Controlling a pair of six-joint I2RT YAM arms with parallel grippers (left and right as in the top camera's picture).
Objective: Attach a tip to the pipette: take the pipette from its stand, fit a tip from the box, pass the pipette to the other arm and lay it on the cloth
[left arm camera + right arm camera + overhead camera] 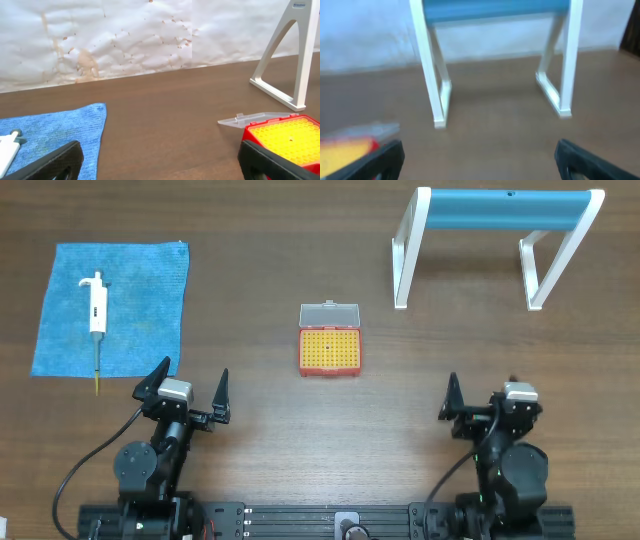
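Blue cloth (150, 290) at the far left of the worktop (260, 260) carried the pipette (96, 305). It was laid lengthwise, with its yellow tip (97, 383) fitted and projecting past the near edge of the cloth. The stand (500, 210) at the far right held nothing. The tip box (330, 352) sat at the centre with its lid open.

The left fingers (222, 388) were spread apart and empty, near the cloth's near corner. The right fingers (452, 396) were likewise spread and empty, close to their arm's base and well apart from the stand.

Judged from this layout, every step was complete: removal, tip fitting, handover and placement. The next move called for no grasp, only for both arms to keep clear of the cloth.
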